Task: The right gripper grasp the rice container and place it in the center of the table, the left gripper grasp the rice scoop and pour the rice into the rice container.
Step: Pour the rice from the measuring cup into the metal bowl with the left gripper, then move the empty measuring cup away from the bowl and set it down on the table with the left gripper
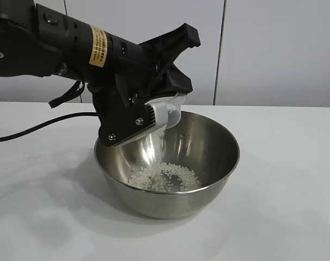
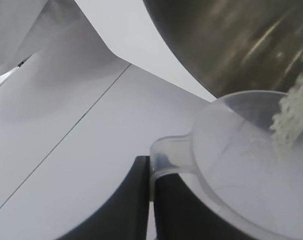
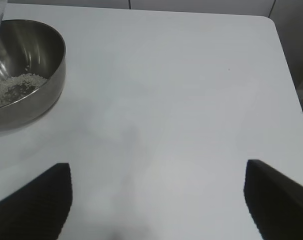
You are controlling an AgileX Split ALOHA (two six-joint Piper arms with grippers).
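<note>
The left gripper (image 1: 154,111) is closed on the handle of the small clear plastic rice scoop (image 1: 167,114), tipped above the shiny steel rice container (image 1: 208,179). White rice (image 1: 164,176) streams below the jaws. The scoop seems light, slippery. The right gripper (image 3: 156,200) stands wide open, away.

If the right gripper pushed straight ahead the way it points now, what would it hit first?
Probably bare table. The right gripper is open and faces white tabletop; the bowl sits off to one side, out of line, though depth is uncertain.
</note>
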